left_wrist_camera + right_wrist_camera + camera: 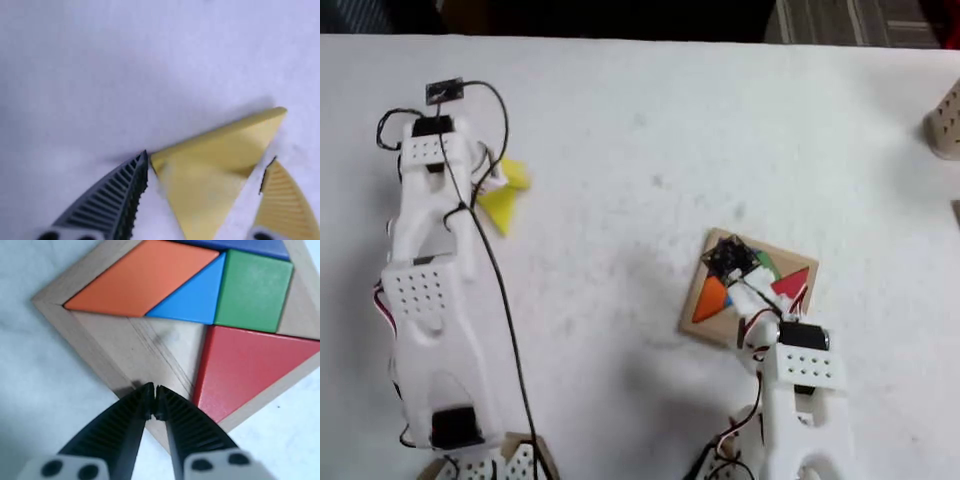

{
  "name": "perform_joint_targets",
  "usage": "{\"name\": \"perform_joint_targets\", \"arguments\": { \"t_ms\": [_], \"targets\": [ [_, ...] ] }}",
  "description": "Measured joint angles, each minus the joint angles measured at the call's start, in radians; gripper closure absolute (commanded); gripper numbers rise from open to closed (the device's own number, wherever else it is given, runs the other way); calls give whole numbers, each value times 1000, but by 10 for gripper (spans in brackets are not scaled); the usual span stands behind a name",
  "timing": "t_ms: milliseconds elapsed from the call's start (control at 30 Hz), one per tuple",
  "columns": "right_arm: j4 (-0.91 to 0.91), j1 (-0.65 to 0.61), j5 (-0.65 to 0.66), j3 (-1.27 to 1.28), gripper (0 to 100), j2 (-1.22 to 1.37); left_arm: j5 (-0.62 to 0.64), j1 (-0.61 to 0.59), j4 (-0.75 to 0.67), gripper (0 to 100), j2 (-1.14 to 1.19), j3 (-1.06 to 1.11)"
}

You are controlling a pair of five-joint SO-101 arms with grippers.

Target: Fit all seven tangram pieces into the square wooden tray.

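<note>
A yellow triangle (pixel 502 208) lies at the table's left, beside the left arm's wrist. My left gripper (pixel 492 188) is open around the yellow triangle (pixel 210 185): in the left wrist view the gripper (pixel 209 156) has one fingertip (pixel 142 165) at a corner and the other just off the opposite edge. The square wooden tray (pixel 692 322) sits right of centre. It holds an orange parallelogram (pixel 145 275), a light blue triangle (pixel 192 297), a green square (pixel 255 290), a red triangle (pixel 250 367) and a dark blue piece (pixel 240 246). My right gripper (pixel 154 392) hangs shut and empty over the tray's (pixel 75 330) bare slot near its rim.
A perforated wooden block (pixel 945 120) stands at the right edge, and another wooden part (pixel 525 458) sits at the bottom left by the arm's base. A black cable (pixel 505 300) trails along the left arm. Bare white table lies between the arms.
</note>
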Motion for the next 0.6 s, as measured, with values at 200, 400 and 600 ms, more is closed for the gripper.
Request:
{"name": "perform_joint_targets", "arguments": {
  "t_ms": [200,400,600],
  "targets": [
    [0,0,0,0,982,0,-58,12,2,877,0,0],
    [0,0,0,0,982,0,-80,37,-17,884,-20,-12],
    [0,0,0,0,982,0,-84,43,-18,884,-21,-12]
  ]
}}
